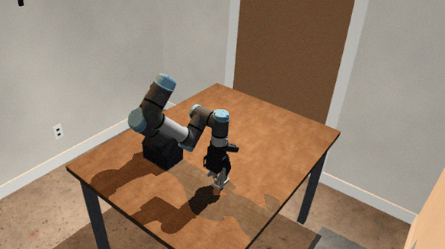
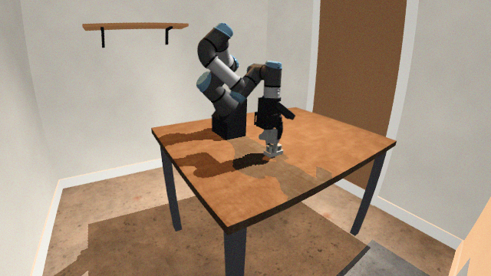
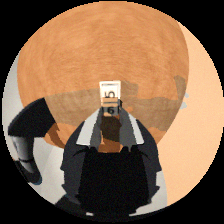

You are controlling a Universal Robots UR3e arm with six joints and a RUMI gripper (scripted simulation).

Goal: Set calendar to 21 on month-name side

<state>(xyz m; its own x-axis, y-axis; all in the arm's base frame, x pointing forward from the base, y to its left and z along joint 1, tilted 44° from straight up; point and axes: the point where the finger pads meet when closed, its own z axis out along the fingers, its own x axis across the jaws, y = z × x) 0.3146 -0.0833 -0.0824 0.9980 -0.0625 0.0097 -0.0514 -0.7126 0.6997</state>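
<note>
Near the centre of the brown worktop [image 1: 279, 135] [image 2: 337, 142] [image 3: 107, 45], the small pale calendar [image 1: 225, 184] [image 2: 277, 153] [image 3: 110, 82] lies beneath the downward-pointing gripper [image 1: 220, 178] [image 2: 273, 146] [image 3: 111, 107]; its jaws stand narrowly apart, on either side of a shaded block [image 3: 111, 110] bearing what looks like a 6; whether they grip it cannot be told; just beside it, a bright face [image 3: 109, 91] shows an apparent 5; the calendar's month name is too small to read.
</note>
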